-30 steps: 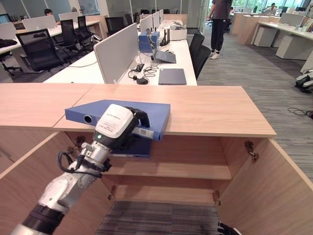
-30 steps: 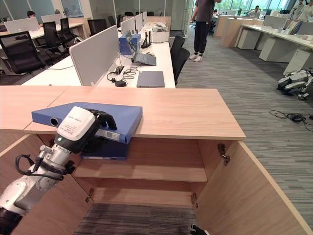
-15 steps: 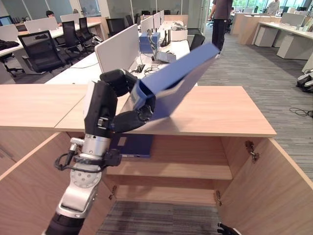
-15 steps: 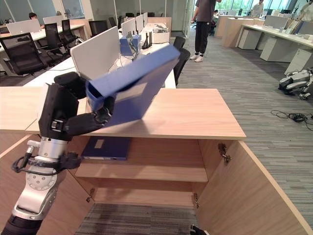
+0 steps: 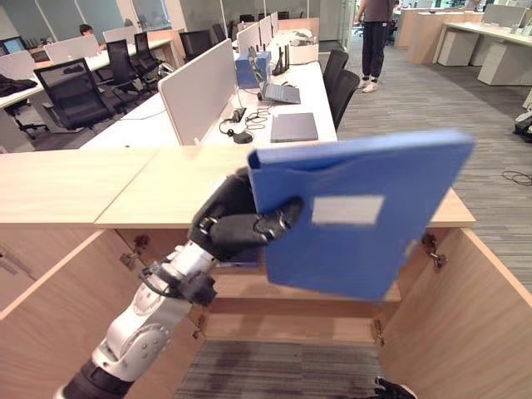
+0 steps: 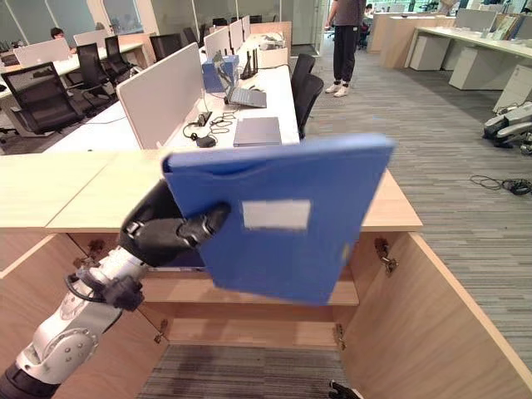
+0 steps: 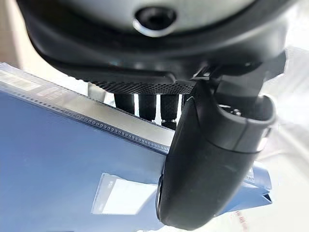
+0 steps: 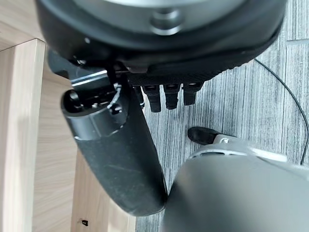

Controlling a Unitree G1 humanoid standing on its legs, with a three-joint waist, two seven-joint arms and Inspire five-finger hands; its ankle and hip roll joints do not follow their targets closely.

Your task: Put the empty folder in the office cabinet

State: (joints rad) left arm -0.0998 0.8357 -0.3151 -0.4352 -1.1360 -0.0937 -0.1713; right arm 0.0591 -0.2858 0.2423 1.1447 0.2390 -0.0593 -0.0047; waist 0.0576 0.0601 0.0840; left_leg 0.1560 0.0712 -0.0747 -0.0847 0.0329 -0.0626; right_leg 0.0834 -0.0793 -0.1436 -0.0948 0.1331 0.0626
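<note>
My left hand (image 5: 237,224) is shut on the left edge of a blue folder (image 5: 357,216) with a pale label. The folder hangs upright, its broad face towards me, in front of the open wooden cabinet (image 5: 125,191). In the left wrist view the thumb (image 7: 212,159) presses on the folder's cover (image 7: 58,169) and the fingers (image 7: 145,104) curl behind its edge. The folder hides most of the cabinet's upper shelf (image 5: 241,287). My right hand (image 8: 116,145) hangs empty beside the cabinet, over the grey carpet, fingers relaxed.
Both cabinet doors stand swung out, the left door (image 5: 50,307) and the right door (image 5: 474,307). Behind the cabinet runs a white desk with a closed laptop (image 5: 293,126), a divider and black chairs. A person (image 5: 374,37) stands far back in the aisle.
The left hand has swung the folder from lying flat on the cabinet top up and to the right, in front of the cabinet opening. The view has shifted slightly.
</note>
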